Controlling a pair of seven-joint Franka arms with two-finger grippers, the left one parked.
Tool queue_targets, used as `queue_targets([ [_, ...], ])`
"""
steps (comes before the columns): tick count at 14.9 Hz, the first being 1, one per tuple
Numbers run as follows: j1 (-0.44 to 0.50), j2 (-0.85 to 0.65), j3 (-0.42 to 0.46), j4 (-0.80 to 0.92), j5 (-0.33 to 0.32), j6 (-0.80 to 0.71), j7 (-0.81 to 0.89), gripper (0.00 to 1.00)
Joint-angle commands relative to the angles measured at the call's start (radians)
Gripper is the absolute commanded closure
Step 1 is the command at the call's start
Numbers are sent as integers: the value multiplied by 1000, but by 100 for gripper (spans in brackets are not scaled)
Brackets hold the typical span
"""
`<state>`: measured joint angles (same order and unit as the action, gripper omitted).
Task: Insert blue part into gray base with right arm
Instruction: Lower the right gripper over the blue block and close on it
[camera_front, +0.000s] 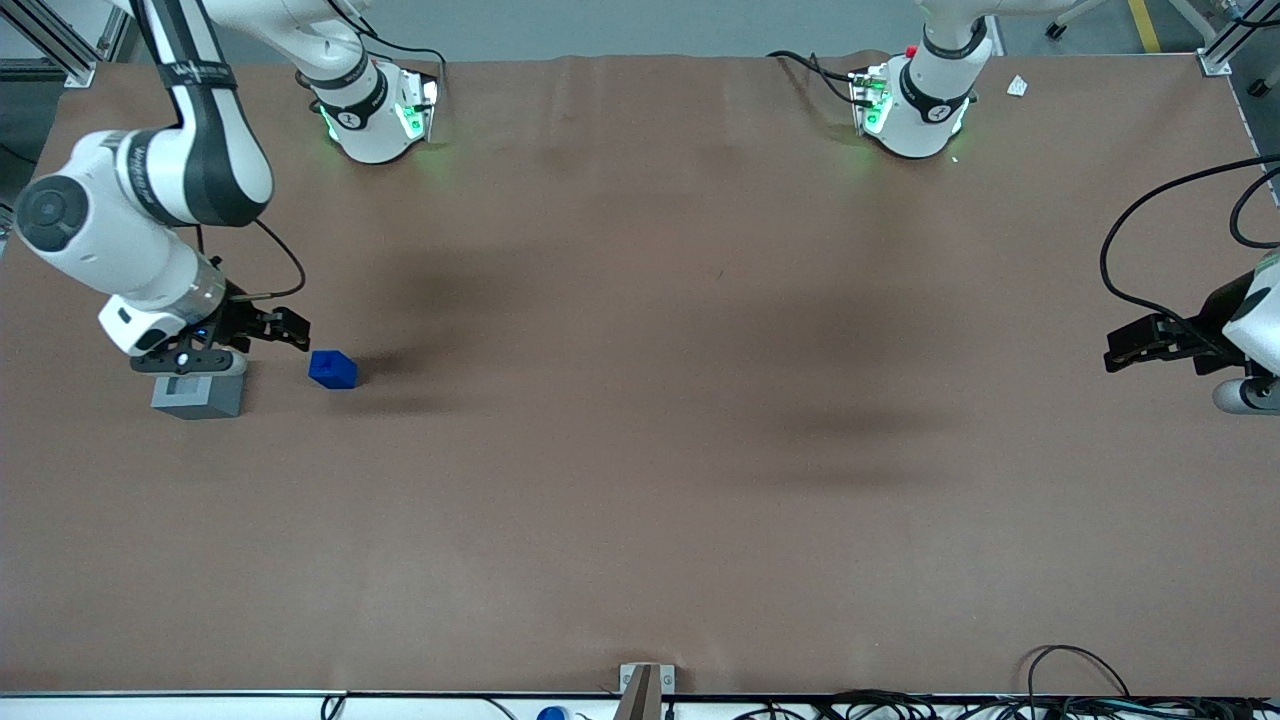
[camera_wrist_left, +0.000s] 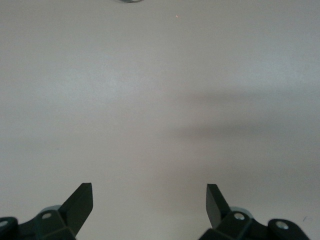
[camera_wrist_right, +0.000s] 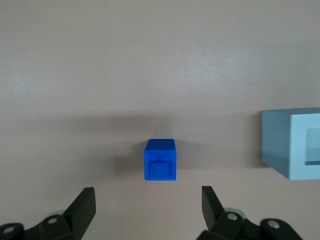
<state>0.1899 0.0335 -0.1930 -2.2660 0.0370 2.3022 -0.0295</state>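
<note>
The blue part (camera_front: 333, 369) lies on its side on the brown table, its square stud facing the wrist camera (camera_wrist_right: 160, 159). The gray base (camera_front: 198, 393) stands close beside it, toward the working arm's end of the table; one corner and part of its recess show in the right wrist view (camera_wrist_right: 295, 147). The right arm's gripper (camera_front: 289, 331) hangs high over the table, well above and short of the blue part. Its fingers are spread wide and hold nothing (camera_wrist_right: 149, 205). The blue part sits ahead of the fingertips, centred between them and untouched.
The working arm's wrist and forearm (camera_front: 140, 220) hang over the gray base. Both arm bases (camera_front: 375, 110) stand at the table's edge farthest from the front camera. A metal bracket (camera_front: 645, 685) and cables (camera_front: 1080, 670) lie at the nearest edge.
</note>
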Motion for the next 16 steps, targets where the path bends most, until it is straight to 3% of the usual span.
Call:
queue_targets([
  [1,-9,25,9,-56,12,77,-20,10],
  [8,-9,192,9,-81,12,275,-72,20],
  [10,-7,226,9,-79,12,302,-70,28],
  [14,-7,229,10,-75,14,292,-61,76],
  [16,-12,223,10,-72,15,287,-55,90],
])
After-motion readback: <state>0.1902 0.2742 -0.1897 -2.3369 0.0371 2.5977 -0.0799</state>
